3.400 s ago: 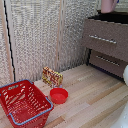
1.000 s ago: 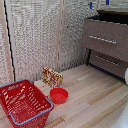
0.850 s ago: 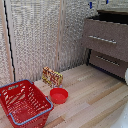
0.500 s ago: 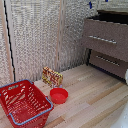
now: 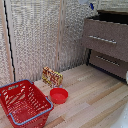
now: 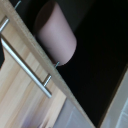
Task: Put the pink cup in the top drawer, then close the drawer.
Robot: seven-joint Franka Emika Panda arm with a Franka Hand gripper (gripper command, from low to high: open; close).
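The pink recepticle (image 6: 55, 35) shows only in the wrist view, resting inside the dark hollow of the pulled-out highest section (image 6: 20, 95), just behind its front and silver bar handle (image 6: 27, 65). No finger touches it there. In the exterior view the storage unit (image 5: 107, 50) stands at the right with its uppermost drawer (image 5: 100, 31) out. Of the pinch receptors (image 5: 91, 6) only a dark blue tip and a bit of white wrist show at the top edge, above the drawer. How the jaws stand is too small to tell.
A red plastic basket (image 5: 24, 104) sits at the exterior view's lower left. Beside it lie a flat red bowl (image 5: 58, 95) and a snack packet (image 5: 52, 76) on the light wooden floor. A woven wall panel (image 5: 40, 35) runs behind them. A lower drawer (image 5: 107, 62) is closed.
The arm, low over the chest's top 3.4 s ago, has moved sideways almost out of the exterior view. It visibly moved a little over the last second.
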